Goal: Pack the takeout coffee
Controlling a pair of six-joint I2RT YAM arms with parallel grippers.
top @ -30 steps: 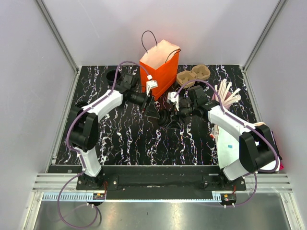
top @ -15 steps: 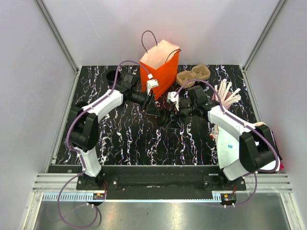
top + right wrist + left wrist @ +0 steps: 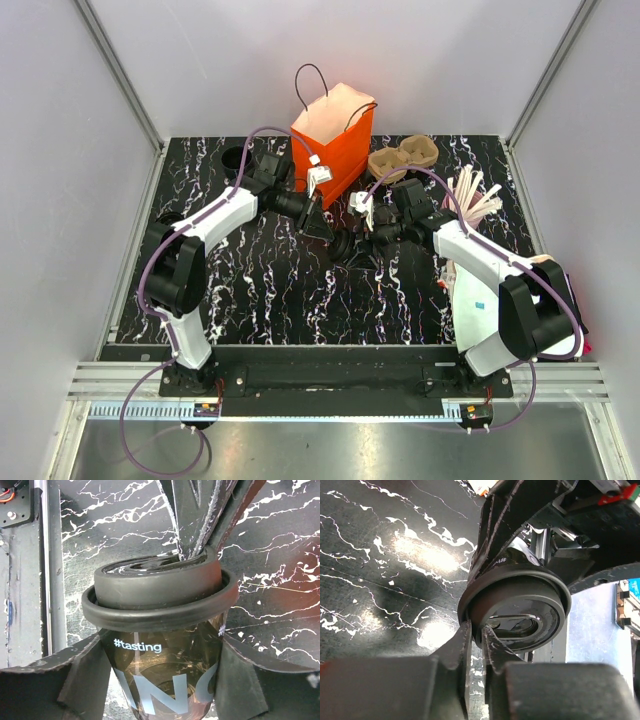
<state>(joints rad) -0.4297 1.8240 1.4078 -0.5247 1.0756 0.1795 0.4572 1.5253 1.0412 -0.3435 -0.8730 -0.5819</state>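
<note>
Mid-table, takeout coffee point(image 3: 160, 680) clamped between right jaws, left jaws pinching its lid point(image 3: 516, 592)

Cup point(image 3: 160, 600) between left claw point(image 3: 476, 632), right claw point(image 3: 162, 675); bag point(image 3: 335, 150) behind; tray point(image 3: 403, 157) right of it.

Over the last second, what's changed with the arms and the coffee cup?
Little: the left gripper edged slightly toward the takeout coffee and now pinches its lid rim. The right gripper still clamps the cup body. The orange bag and pulp tray are unmoved.
</note>
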